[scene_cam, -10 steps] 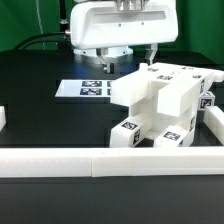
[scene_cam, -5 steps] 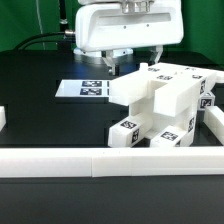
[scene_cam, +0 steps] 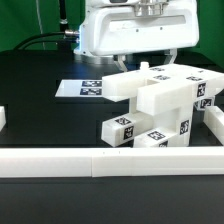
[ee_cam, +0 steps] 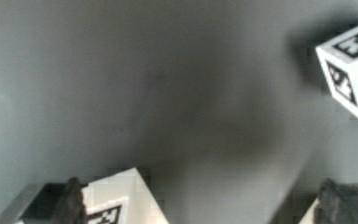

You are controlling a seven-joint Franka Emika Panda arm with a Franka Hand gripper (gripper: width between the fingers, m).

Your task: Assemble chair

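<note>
First, the exterior view. The small white plastic chair (scene_cam: 160, 105), built of chunky slabs and square posts with black-and-white square tags, sits partly assembled on the matte black table (scene_cam: 40, 120). It stands toward the exterior view's right, and its far side runs off the picture's edge. Above and just behind it hangs the arm's bulky white gripper (scene_cam: 140, 60), with the top of its housing cropped by the frame. Both fingers show below the housing. Whether any finger touches the chair cannot be told from here. The thin flat white marker board (scene_cam: 85, 88) lies on the table to the exterior view's left of the chair, one end hidden behind a slab. A long low white rail (scene_cam: 60, 160) crosses the foreground and cuts the chair's lowest edge from sight.

Next, the wrist view, which is blurred. The gripper (ee_cam: 202, 200) stands wide open with nothing held. Only its two dark fingertips (ee_cam: 60, 195) reach into the picture, and between them shows mostly bare table. A white tagged corner (ee_cam: 119, 195) lies just beside one fingertip; contact cannot be judged. Another white tagged block (ee_cam: 350, 65), cut off by the frame's edge, lies well apart from the fingers. Which parts of the chair these two are cannot be told.
</note>
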